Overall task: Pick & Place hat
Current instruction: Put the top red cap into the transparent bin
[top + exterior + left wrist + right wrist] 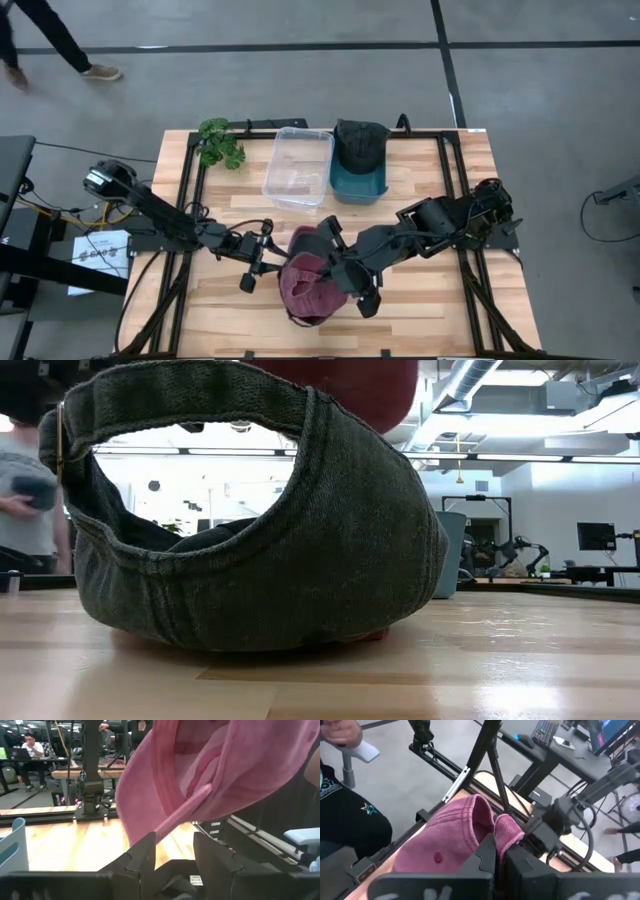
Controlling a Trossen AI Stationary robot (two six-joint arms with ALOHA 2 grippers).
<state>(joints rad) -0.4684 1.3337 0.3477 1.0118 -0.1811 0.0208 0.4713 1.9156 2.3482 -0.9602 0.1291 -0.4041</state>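
Right hand (345,268) clamped on red hat (308,280), left hand (262,262) half-open beside its edge, table (420,310) bare alongside

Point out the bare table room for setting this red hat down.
Bare wood lies right of the teal bin, and along the front-right edge. The clear bin is empty. Crowded: table centre, where both grippers meet at the red hat.

A pale wooden-slat table (430,310) carries everything. At its far edge stands a clear plastic bin (298,167). Just beside the bin on one side sits a teal bin (357,183) with a dark cap (358,146) in it; on the bin's other side lies a green leafy sprig (220,142).
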